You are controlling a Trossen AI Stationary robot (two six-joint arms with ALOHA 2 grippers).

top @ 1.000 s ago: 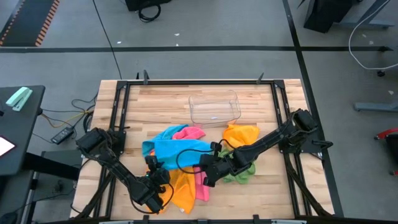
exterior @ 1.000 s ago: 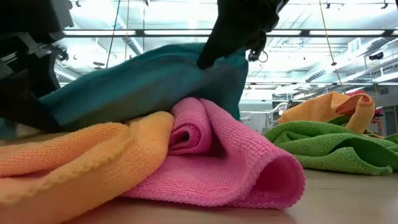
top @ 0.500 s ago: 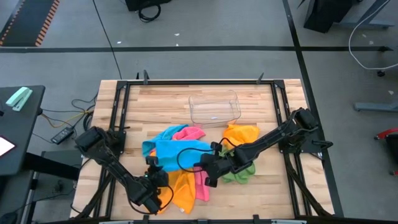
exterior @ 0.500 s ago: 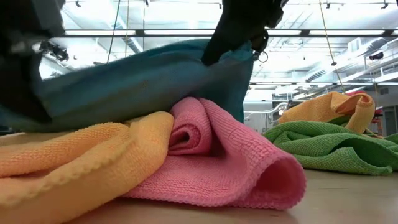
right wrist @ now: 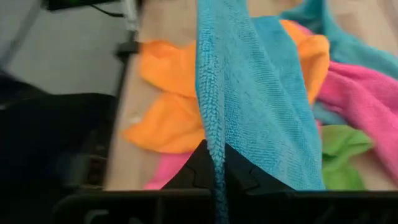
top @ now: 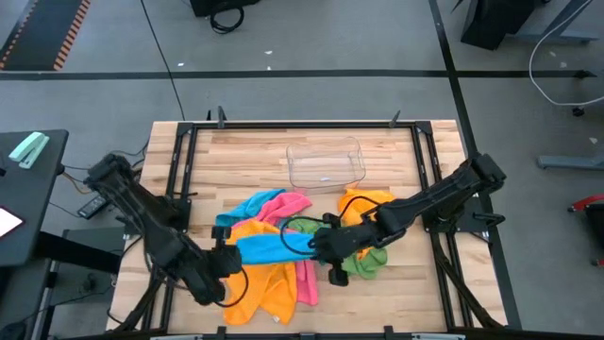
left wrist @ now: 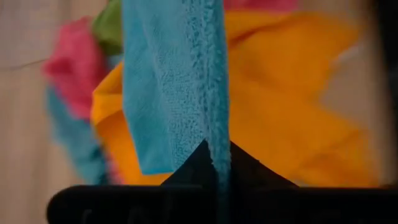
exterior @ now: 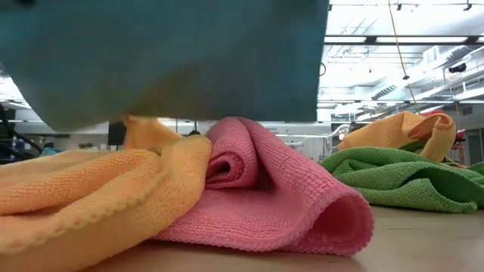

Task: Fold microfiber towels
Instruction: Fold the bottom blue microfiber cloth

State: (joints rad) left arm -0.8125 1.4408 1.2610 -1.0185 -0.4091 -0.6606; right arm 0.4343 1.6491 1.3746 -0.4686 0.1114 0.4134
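A blue microfiber towel (top: 274,247) hangs stretched between my two grippers above the pile; in the low view the blue towel (exterior: 174,60) fills the top. My left gripper (top: 229,257) is shut on its left end, my right gripper (top: 316,244) on its right end. Below lie an orange towel (top: 269,288), a pink towel (exterior: 272,189) rolled on itself, a green towel (top: 363,264) and a second orange towel (top: 366,203), all resting on the table. Another blue and pink bunch (top: 274,200) lies behind. My left gripper pinches the blue towel's hemmed edge (left wrist: 214,152) between its two fingers, slanting down from the table's left. The cloth hangs below, clear of the pile. My right gripper pinches the towel's hemmed edge (right wrist: 212,149) at the other end between its two fingers, slanting down from the table's right. The upper edge runs nearly straight between the two grippers, and the lower edge (exterior: 189,119) hangs free above the pink and orange towels.
A clear plastic tray (top: 326,162) stands at the far middle of the wooden table (top: 236,151). A black frame (top: 179,170) runs along the table's sides. Bare wood lies at the far left and near right.
Both grippers have risen, the left one more, and it has taken hold of the blue towel's left end. The blue towel, earlier draped low over the orange and pink towels, now hangs lifted clear and spread between the two grippers. The pile below has stayed put.
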